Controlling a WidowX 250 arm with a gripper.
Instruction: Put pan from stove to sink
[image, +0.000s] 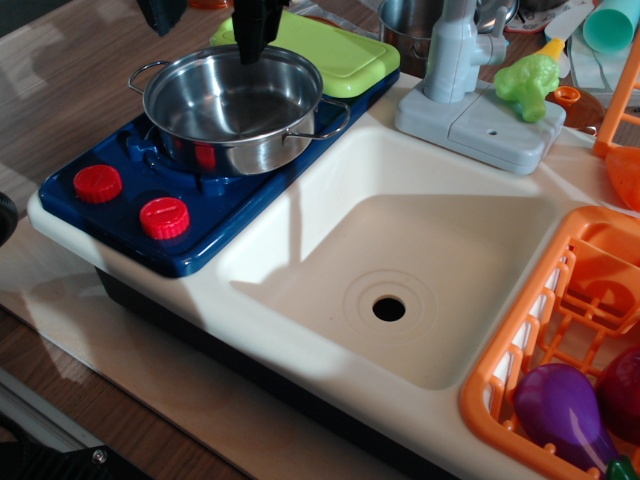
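Overhead, single view: pan (233, 107) sits on the stove (190, 205), directly below the claw (250, 30), whose dark finger points down at the far rim. Claw spread: cannot tell, top cropped. Sink (330, 240) lies right, empty.

Black gripper (232, 22) at the upper left of the frame, mostly cut off by the top edge, one dark finger (255, 30) pointing straight down, a second dark part further left, jaw state unclear
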